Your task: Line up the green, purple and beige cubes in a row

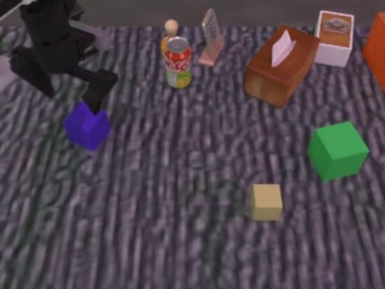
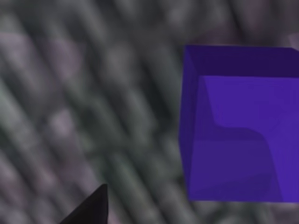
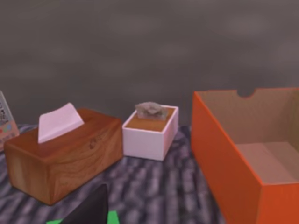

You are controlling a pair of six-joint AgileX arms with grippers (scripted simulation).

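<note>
**Over the purple cube at far left: left hand lining up a grasp**

At the desk's [image 1: 180, 253] far-left part, the left hand [image 1: 96, 99] hangs just above the purple cube [image 1: 88, 126], which sits flat on the grey woven cover, well apart from the other two. The green cube [image 1: 337, 150] stands at the right, and the beige cube [image 1: 266, 201] lies nearer, just left of it.

To do this step well, I judge the hand should centre itself over the purple cube, since the left wrist view shows the cube [image 2: 240, 135] off to one side with only one dark fingertip [image 2: 91, 207] in sight. The fingers should close squarely on opposite flat faces, then carry the cube right toward the other two.

Whether the left hand is spread or clenched I cannot tell; the arm's dark bulk covers its fingers from above. The right hand is out of the top view; its wrist view shows one fingertip [image 3: 88, 210], a corner of green, a tissue box [image 3: 60, 151], a white box [image 3: 149, 130] and an orange bin [image 3: 247, 154].
</note>
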